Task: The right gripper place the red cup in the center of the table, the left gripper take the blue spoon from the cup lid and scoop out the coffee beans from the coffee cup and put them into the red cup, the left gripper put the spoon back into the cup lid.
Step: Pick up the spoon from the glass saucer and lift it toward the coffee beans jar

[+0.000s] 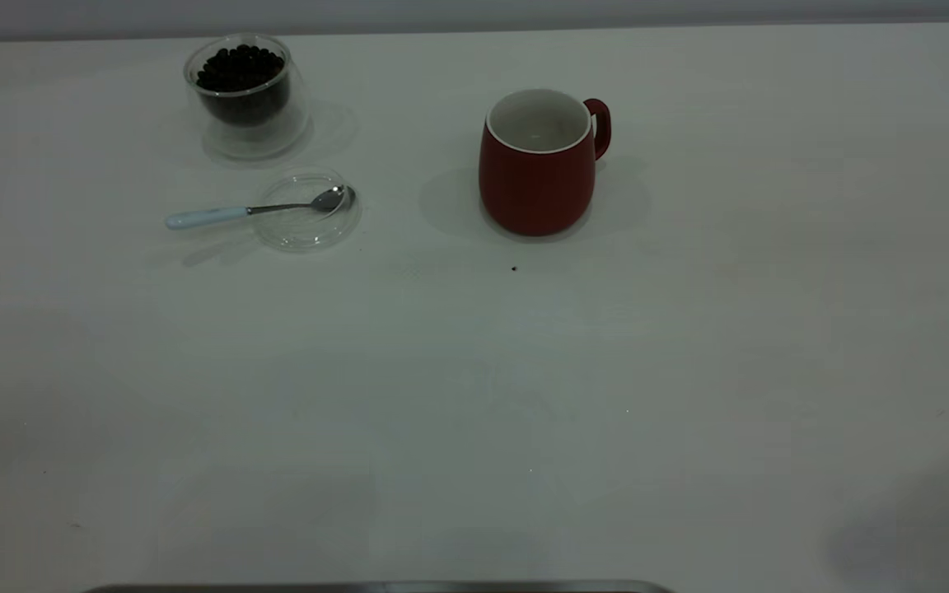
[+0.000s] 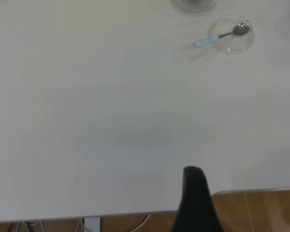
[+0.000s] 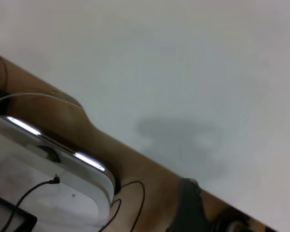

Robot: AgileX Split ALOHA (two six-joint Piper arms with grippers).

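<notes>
The red cup stands upright at the table's middle back, handle to the right, its white inside empty. The coffee cup stands at the back left, filled with coffee beans. In front of it lies the cup lid. The blue spoon rests with its bowl in the lid and its handle pointing left onto the table. Neither gripper shows in the exterior view. My left gripper hangs at the table's near edge, far from the lid and spoon. My right gripper is over the table's edge, with nothing near it.
A tiny dark speck lies in front of the red cup. A metal strip runs along the table's front edge. The right wrist view shows a white device and cables beyond the table edge.
</notes>
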